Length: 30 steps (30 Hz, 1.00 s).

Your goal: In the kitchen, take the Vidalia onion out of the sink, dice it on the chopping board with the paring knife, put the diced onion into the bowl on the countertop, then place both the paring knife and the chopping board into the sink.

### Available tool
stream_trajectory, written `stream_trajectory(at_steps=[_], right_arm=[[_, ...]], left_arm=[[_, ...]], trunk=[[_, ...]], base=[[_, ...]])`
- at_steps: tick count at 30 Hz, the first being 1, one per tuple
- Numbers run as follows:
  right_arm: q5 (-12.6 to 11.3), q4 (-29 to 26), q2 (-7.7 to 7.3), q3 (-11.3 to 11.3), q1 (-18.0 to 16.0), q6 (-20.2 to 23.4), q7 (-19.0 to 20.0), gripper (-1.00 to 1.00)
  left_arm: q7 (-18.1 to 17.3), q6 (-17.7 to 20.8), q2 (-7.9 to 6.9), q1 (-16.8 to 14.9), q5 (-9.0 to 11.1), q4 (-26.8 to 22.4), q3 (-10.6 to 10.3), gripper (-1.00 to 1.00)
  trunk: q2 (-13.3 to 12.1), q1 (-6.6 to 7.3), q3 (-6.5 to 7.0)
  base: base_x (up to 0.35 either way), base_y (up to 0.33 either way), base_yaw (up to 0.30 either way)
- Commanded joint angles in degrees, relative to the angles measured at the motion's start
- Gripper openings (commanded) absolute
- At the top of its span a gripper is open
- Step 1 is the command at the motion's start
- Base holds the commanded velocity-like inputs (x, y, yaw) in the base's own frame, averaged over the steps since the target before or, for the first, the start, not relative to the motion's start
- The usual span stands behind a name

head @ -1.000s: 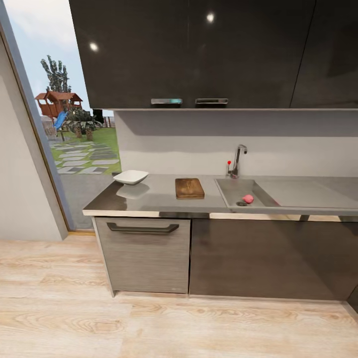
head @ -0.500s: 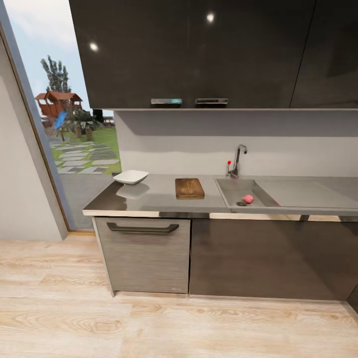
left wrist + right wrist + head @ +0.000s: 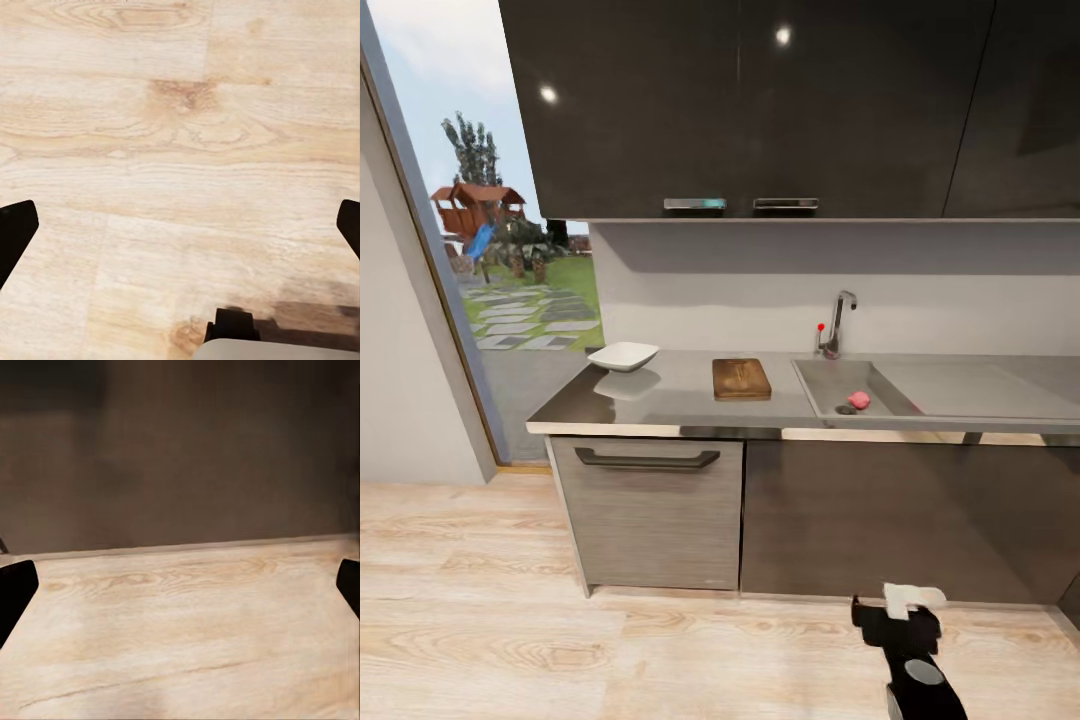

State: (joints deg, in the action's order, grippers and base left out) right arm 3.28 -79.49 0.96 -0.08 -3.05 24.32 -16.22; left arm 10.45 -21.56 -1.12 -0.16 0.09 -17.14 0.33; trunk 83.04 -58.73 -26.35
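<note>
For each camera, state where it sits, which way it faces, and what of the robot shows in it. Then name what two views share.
Head view: high on the robot, facing forward and down at the countertop, sink, chopping board and bowl; the right pincer rises at the bottom edge.
Left wrist view: near the left pincer, looking down at the wooden floor; dark fingertips at both edges.
Right wrist view: near the right pincer, facing a dark cabinet front above the floor; fingertips at both edges.
Shared: both wrist views show the light wooden floor.
</note>
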Motion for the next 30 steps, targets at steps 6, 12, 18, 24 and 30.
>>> stream_trajectory(at_steps=[6, 12, 18, 24, 30], right_arm=[[3.18, -11.08, 0.03, -0.01, -18.27, 24.41, -1.96, 1.0], [4.82, -10.0, 0.14, -0.01, -36.79, 31.52, -2.24, 1.0], [5.28, 6.86, 0.31, -0.01, -58.79, 32.65, -4.75, 1.0], [5.31, 27.36, 0.05, -0.01, -73.13, 32.37, -5.82, 1.0], [5.25, 42.54, 0.12, -0.01, -82.06, 31.67, -5.69, 1.0]], left_arm=[[0.09, -0.14, 0.03, -0.01, -0.04, 0.2, -0.03, 1.0], [0.02, -0.14, 0.11, -0.01, -0.16, 0.55, -0.09, 1.0], [0.01, -0.08, 0.23, -0.01, -0.18, 0.67, -0.15, 1.0], [0.01, -0.04, 0.24, -0.01, -0.16, 0.7, -0.15, 1.0], [0.01, -0.06, 0.24, -0.01, -0.18, 0.7, -0.14, 1.0]], trunk=[[0.04, 0.0, -0.07], [0.04, 0.0, -0.07], [0.04, 0.0, -0.07], [0.04, 0.0, -0.07], [0.04, 0.0, -0.07]], base=[[0.0, 0.0, 0.0], [0.0, 0.0, 0.0], [0.0, 0.0, 0.0], [0.0, 0.0, 0.0], [0.0, 0.0, 0.0]])
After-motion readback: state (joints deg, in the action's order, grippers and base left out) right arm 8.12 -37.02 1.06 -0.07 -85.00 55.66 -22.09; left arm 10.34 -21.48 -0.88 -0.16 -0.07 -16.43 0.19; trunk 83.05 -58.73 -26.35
